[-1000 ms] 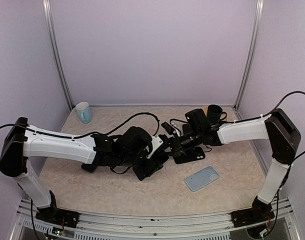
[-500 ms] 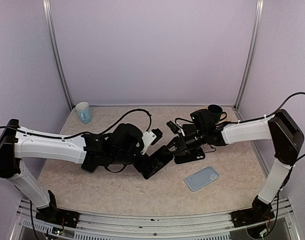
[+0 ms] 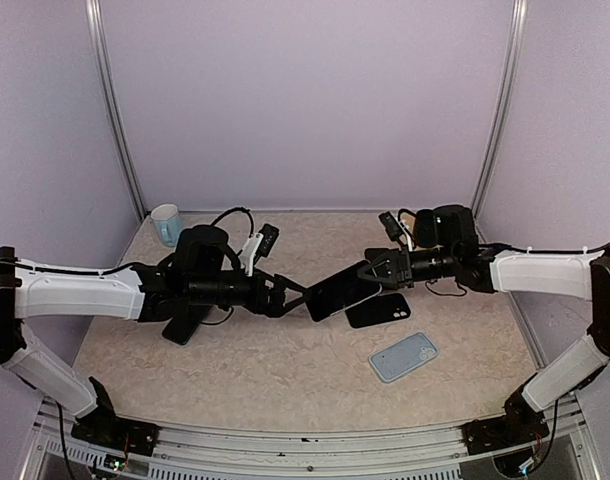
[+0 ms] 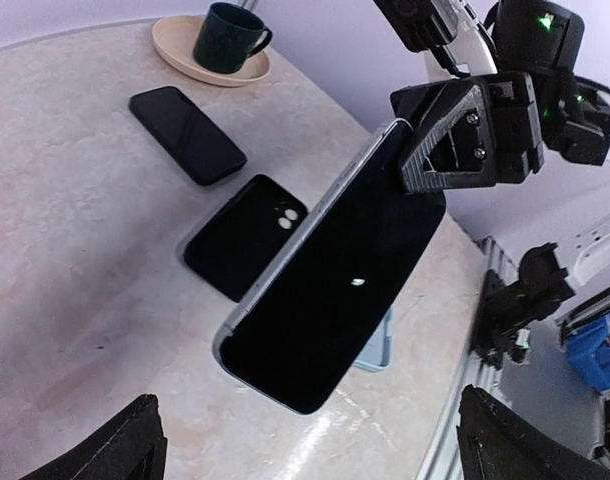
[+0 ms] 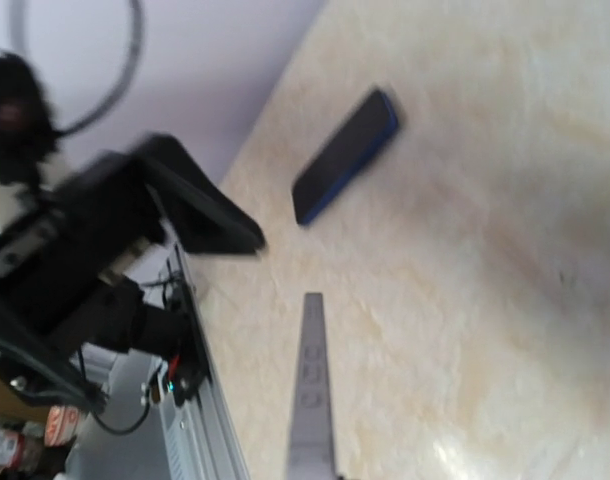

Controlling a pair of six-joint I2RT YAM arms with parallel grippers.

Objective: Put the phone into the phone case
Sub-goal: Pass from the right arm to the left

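Black handset [image 4: 185,133], likely face-up, near case [image 4: 247,235]

Pale blue mug [image 3: 166,224] at back-left corner; dark green mug [image 4: 230,35] standing on beige saucer [image 4: 175,45].

There it goes: the left pincer [image 3: 288,291] has let go and sprung wide, and its arm has drawn back toward the left side of the counter [image 3: 285,370]. The phone [image 3: 340,293] has shifted right and now hangs tilted in the air, pinched at its upper end by the right pincer [image 3: 373,274] alone. The right arm has swung out rightward too, rising higher.
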